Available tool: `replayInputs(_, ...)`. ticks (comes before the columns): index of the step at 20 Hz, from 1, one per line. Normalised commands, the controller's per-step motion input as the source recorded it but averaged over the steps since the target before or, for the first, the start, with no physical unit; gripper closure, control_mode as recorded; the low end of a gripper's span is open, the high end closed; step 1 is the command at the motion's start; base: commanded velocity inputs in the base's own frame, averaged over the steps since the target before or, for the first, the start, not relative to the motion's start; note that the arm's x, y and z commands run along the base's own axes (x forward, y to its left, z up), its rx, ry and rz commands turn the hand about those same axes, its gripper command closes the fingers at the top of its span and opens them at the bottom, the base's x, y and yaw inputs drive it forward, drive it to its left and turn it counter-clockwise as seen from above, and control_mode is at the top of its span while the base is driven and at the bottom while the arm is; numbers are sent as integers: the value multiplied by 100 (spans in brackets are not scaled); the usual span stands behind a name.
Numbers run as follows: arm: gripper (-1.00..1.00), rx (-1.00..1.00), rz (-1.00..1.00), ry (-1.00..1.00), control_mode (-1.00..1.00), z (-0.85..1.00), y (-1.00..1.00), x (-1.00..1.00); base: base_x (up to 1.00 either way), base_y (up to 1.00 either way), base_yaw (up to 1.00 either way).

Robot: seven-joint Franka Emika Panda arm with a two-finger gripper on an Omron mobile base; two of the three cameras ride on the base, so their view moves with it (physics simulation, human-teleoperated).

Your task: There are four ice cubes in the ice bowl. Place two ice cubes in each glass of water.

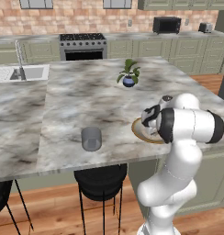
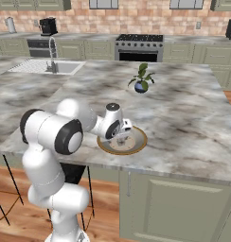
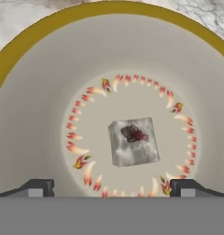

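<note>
The ice bowl (image 3: 36,105), tan inside with a golden-brown rim and a ring of flame marks, lies directly under my hand. A single ice cube (image 3: 133,142), pale and see-through with a dark red speck on top, rests at its centre. My gripper (image 3: 112,187) is open above it, one fingertip on each side of the cube and well apart from it. From the base, the bowl (image 1: 137,132) (image 2: 142,140) sits near the counter's front edge with the gripper (image 2: 121,137) pointing down into it. One glass of water (image 1: 91,139) stands to the bowl's left.
A small blue plant pot (image 1: 128,81) (image 2: 141,86) stands farther back on the marble island. A sink (image 1: 22,72) (image 2: 46,66) is at the far left. Black stools (image 1: 102,181) sit under the counter's front edge.
</note>
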Motion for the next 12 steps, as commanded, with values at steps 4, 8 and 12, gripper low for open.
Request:
replayInputs(4,-100,0,0,4,-100,-2,-12,17,0,0,0)
replayInputs(8,-100,0,0,8,-100,-5,-15,5,0,0,0)
replayInputs(12,-100,0,0,9,-100,-12,-2,21,0,0,0)
